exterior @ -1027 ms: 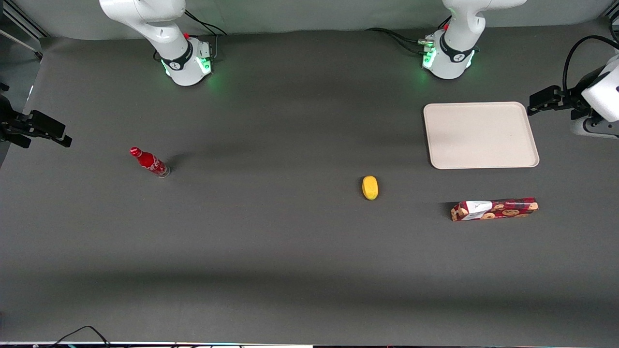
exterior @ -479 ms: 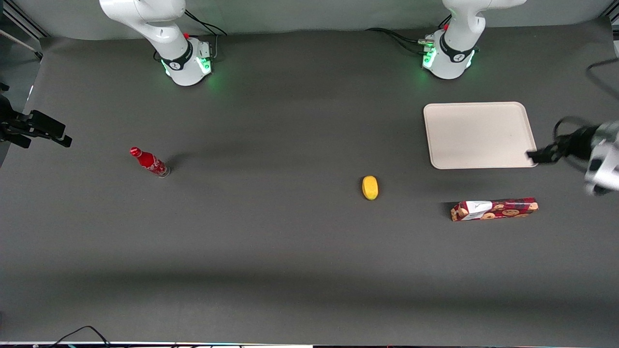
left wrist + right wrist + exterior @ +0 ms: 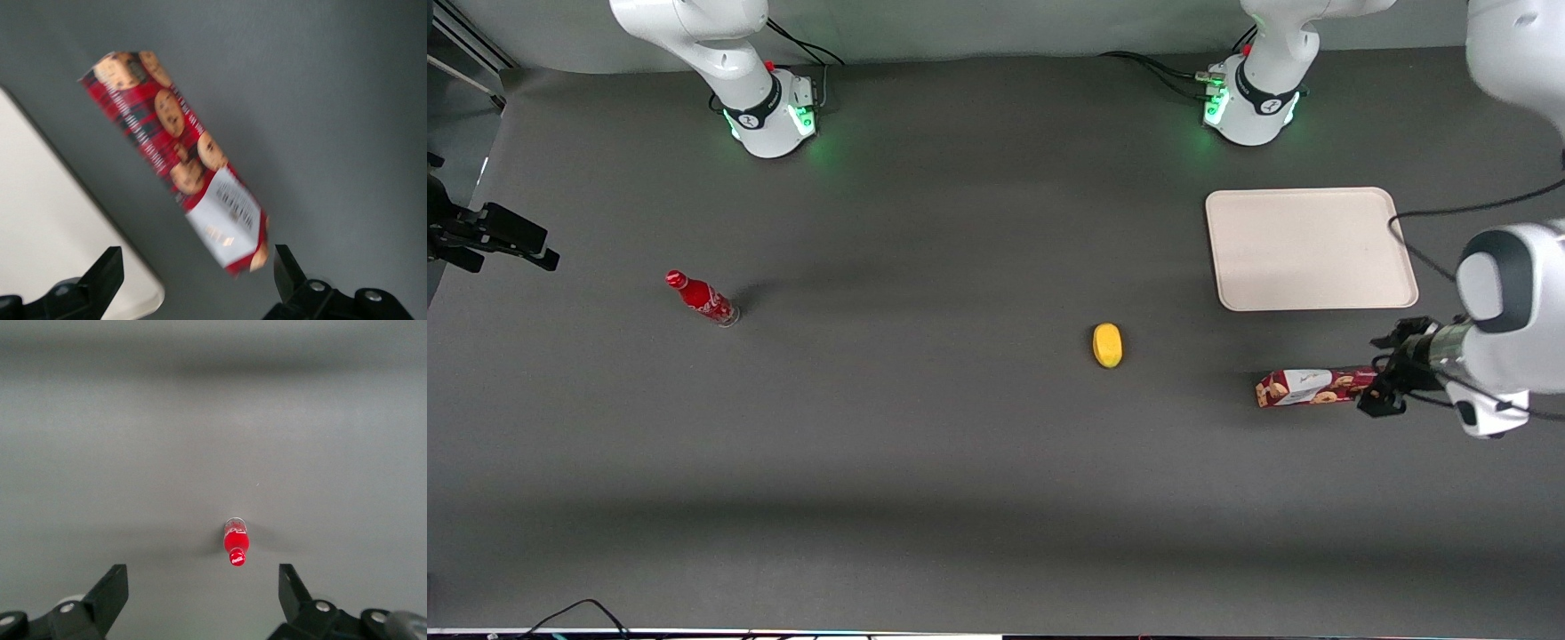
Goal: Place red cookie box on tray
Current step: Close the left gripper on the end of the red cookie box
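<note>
Claw [image 3: 1385,380] spread wide and holding nothing, hovering over the working-arm end of the long, narrow dark-red cardboard cookie box [image 3: 1310,388]. Seen from the wrist, black fingers [image 3: 103,277] splayed apart, box [image 3: 179,155] lying flat on the dark grey table [image 3: 925,444] just ahead of the claw, at a slant to the line between the fingers. White label patch [image 3: 225,217] at the box end nearest the claw. Flat cream rectangular tray [image 3: 1311,248] with rounded corners waiting close by, farther from the front camera than the claw, nothing on it.

Likely light, that box, and hollow: thin cardboard, stiff along its length but easy to dent under a hard squeeze. Printed surface probably a touch slick. Best taken across the narrow width, near the middle, to stop it tipping when lifted. Wrist turn probably needed first to square the fingers to the long sides. Small yellow oval object [image 3: 1107,344] well off toward the parked arm's end, red bottle [image 3: 701,298] farther still.
</note>
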